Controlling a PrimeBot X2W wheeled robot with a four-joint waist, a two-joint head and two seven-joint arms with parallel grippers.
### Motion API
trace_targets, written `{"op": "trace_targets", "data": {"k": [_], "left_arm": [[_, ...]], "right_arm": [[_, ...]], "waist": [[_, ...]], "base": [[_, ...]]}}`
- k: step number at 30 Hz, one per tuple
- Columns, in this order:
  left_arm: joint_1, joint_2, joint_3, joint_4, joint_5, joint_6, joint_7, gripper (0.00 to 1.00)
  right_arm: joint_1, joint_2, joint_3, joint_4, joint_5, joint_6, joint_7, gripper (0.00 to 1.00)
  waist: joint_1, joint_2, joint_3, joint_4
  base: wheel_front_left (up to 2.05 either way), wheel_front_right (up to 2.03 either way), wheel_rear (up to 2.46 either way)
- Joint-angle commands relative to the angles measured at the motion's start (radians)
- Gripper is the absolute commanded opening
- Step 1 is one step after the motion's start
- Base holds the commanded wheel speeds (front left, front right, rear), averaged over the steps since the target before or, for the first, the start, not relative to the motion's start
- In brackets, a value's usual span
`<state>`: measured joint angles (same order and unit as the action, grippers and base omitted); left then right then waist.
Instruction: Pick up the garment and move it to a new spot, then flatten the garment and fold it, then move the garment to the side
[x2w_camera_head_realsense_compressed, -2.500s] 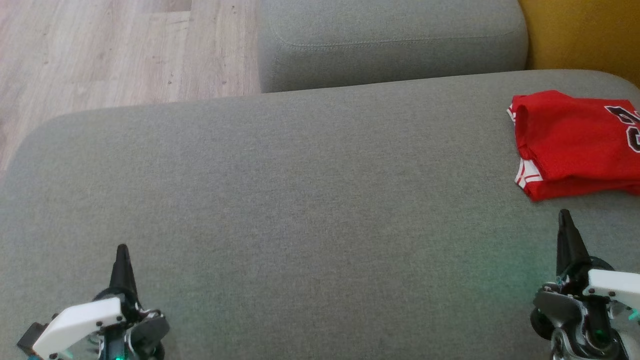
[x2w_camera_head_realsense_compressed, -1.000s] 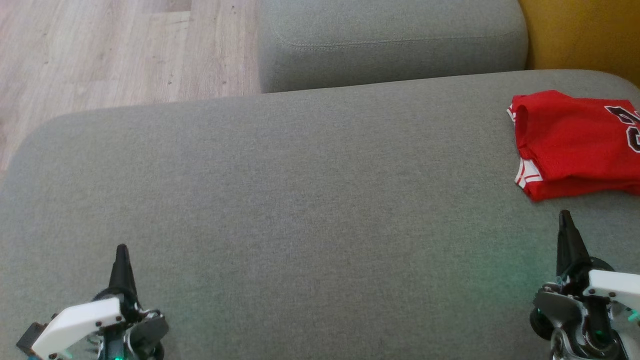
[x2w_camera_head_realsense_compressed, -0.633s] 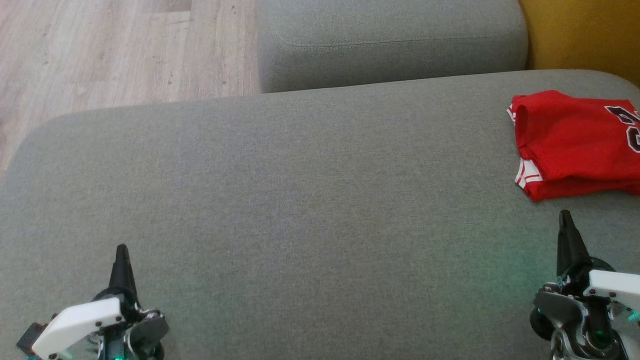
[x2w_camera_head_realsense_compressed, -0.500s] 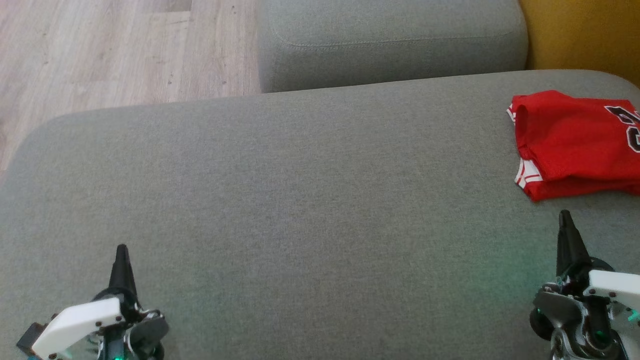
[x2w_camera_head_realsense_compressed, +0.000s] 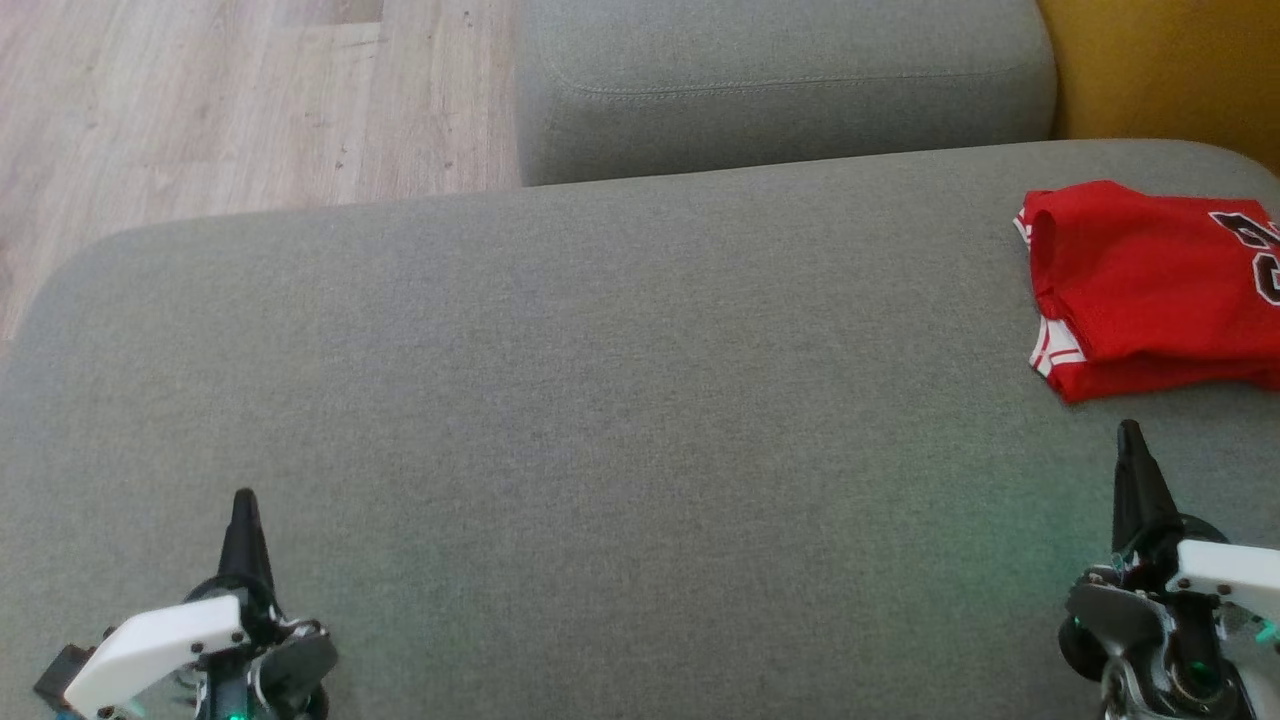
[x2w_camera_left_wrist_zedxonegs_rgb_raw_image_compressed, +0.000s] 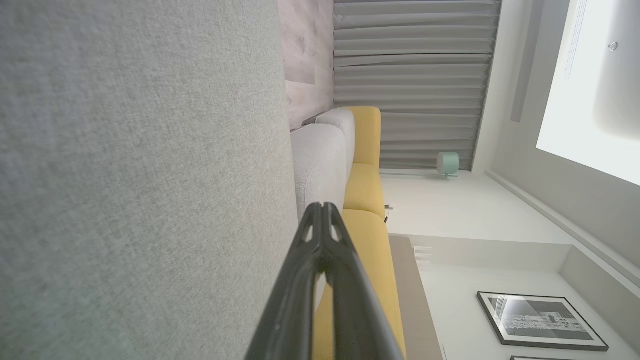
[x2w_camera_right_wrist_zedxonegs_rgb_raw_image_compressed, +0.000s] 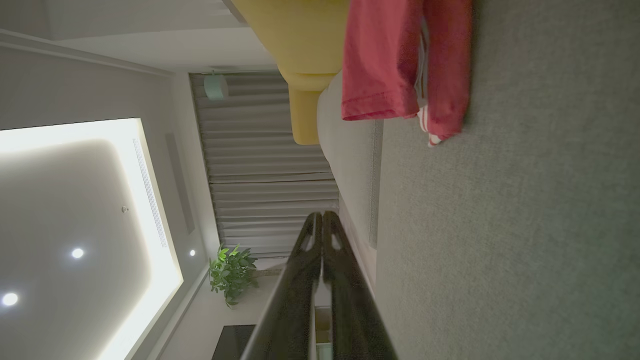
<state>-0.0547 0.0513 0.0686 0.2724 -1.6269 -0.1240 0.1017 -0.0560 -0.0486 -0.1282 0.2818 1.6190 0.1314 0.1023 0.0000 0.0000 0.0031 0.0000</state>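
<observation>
Your garment (x2w_camera_head_realsense_compressed: 1150, 285) sits folded at cushion's (x2w_camera_head_realsense_compressed: 600, 400) right edge, so job looks done. Left gripper (x2w_camera_head_realsense_compressed: 243, 500) and right gripper (x2w_camera_head_realsense_compressed: 1130, 432) closed, empty, parked clear.

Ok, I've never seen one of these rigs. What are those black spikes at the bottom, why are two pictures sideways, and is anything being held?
The spikes are the robot's two grippers, each a pair of long dark fingers pressed together. The wide picture comes from its head camera, looking down at a grey sofa cushion: left gripper lower left, right gripper lower right. The other two come from cameras on the wrists, looking along the fingers, so the room appears tipped. A folded red jersey lies on the cushion at the far right, just beyond the right gripper and apart from it. Both grippers are shut and hold nothing.
</observation>
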Motion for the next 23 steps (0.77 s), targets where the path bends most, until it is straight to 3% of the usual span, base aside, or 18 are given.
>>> {"op": "trace_targets", "data": {"k": [1,23], "left_arm": [[-0.053,0.005,0.038,-0.028,0.012,-0.007,0.006,0.00],[-0.053,0.003,0.040,-0.027,0.014,-0.007,0.007,0.00]], "right_arm": [[-0.051,-0.006,0.020,-0.037,-0.006,-0.001,0.007,0.00],[-0.052,-0.005,0.018,-0.037,-0.008,-0.001,0.008,0.00]], "waist": [[0.0000,0.0000,0.000,0.000],[0.0000,0.0000,0.000,0.000]], "base": [[0.00,0.00,0.00],[0.00,0.00,0.00]]}}
